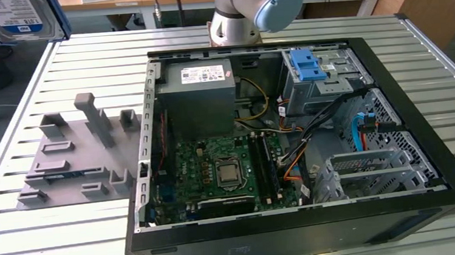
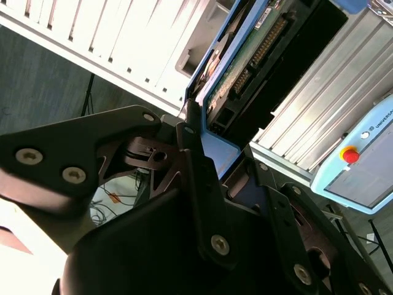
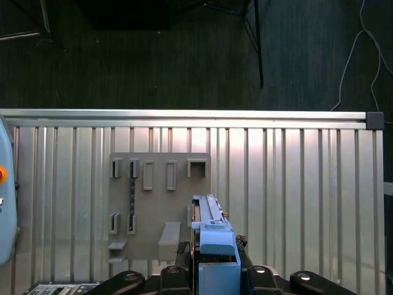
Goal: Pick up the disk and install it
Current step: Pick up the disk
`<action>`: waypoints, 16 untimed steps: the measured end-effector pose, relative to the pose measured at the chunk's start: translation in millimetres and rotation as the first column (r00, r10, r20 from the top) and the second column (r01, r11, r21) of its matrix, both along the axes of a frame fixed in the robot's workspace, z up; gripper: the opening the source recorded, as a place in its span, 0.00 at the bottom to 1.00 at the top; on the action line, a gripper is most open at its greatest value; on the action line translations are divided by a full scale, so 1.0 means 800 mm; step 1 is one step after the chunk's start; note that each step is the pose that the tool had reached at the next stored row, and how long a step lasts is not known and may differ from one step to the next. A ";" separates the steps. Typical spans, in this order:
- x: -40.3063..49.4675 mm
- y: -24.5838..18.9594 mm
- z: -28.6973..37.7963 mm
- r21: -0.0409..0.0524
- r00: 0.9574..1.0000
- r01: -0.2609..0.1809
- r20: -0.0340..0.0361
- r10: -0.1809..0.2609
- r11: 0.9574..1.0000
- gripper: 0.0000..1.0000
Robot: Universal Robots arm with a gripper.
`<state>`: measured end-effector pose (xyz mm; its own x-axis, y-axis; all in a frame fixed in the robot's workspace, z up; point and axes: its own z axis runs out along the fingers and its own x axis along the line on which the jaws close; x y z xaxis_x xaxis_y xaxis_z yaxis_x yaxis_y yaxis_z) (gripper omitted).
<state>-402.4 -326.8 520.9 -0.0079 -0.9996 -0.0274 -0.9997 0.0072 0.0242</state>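
Note:
The disk (image 1: pixel 17 18) hangs high over the far corner of the table on the exterior view's left, showing its white-and-blue label and blue carrier frame. In the second wrist view, the circuit-board underside of the disk (image 2: pixel 252 49) and its blue frame run away from the black fingers (image 2: pixel 191 132). My gripper (image 2: pixel 215 150) is shut on the frame's end. In the first wrist view, the disk (image 3: pixel 212 230) is seen edge-on, clamped in my gripper (image 3: pixel 216 270) above the grey holder plate (image 3: pixel 159 196).
An open black computer case (image 1: pixel 421 106) lies on the slatted metal table (image 1: pixel 92 59). Inside it are a grey power-supply box (image 1: pixel 199 96), a motherboard (image 1: pixel 223 170) and a silver cage with a blue latch (image 1: pixel 312 69). The arm's base (image 1: pixel 251 10) stands behind the case. A teach pendant (image 2: pixel 362 160) lies near the table's edge.

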 end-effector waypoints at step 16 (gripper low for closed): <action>0.009 0.0000 0.0000 0.000 1.000 0.000 0.000 0.000 1.000 0.36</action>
